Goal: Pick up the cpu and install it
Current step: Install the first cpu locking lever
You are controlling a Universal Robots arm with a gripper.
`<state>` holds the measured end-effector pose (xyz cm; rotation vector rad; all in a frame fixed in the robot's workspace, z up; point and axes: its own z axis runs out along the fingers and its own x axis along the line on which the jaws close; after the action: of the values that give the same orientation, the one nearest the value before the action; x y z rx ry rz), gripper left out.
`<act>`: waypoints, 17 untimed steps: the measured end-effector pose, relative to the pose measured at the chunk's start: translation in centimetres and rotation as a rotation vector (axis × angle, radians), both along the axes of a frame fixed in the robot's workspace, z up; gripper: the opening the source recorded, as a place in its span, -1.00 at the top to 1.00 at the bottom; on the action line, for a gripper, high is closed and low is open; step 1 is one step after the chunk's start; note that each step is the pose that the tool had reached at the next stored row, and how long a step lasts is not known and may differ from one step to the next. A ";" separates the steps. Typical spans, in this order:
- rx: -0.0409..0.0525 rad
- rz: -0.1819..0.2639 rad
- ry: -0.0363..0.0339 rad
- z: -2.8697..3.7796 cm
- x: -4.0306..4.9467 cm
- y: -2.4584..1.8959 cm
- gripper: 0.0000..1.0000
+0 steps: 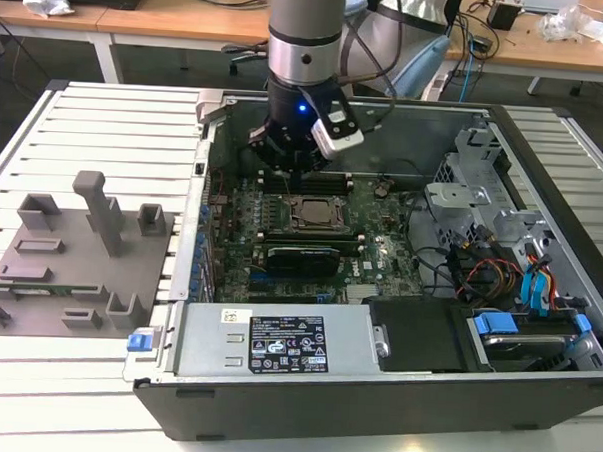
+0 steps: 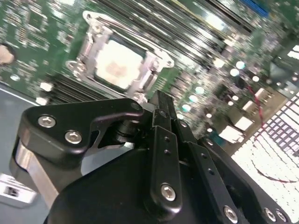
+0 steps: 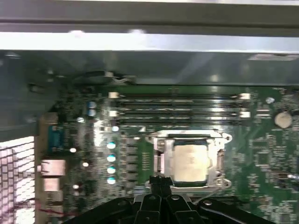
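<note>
The cpu (image 3: pixel 189 161) lies flat inside the motherboard socket, its pale silver top framed by the metal socket bracket (image 3: pixel 159 158). It appears again in the second wrist view as the cpu (image 2: pixel 117 67), with the same bracket around it. My gripper (image 2: pixel 161 109) hangs just above the board beside the socket, its black fingers pressed together with nothing between them. In the first wrist view the gripper (image 3: pixel 161 181) tip sits just off the socket's edge. In the exterior view the gripper (image 1: pixel 289 165) hovers over the board behind the socket (image 1: pixel 312 212).
The open computer case (image 1: pixel 355 378) holds the motherboard, memory slots (image 3: pixel 180 105), a black card (image 1: pixel 300 258), a power supply and drive cages with cables on the exterior view's right. A grey tray (image 1: pixel 69 276) with grey blocks lies on the slatted table at the exterior view's left.
</note>
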<state>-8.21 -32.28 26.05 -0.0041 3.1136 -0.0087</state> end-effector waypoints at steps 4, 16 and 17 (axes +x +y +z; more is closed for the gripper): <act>-0.0001 0.000 -0.0011 -0.01 -1.42 0.00 0.79; 0.2323 0.000 -0.0014 -0.06 -2.39 0.00 0.79; 0.2339 0.000 -0.0015 -0.08 -2.39 0.00 0.79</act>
<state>-10.60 -32.28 25.98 0.0013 3.0918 0.3546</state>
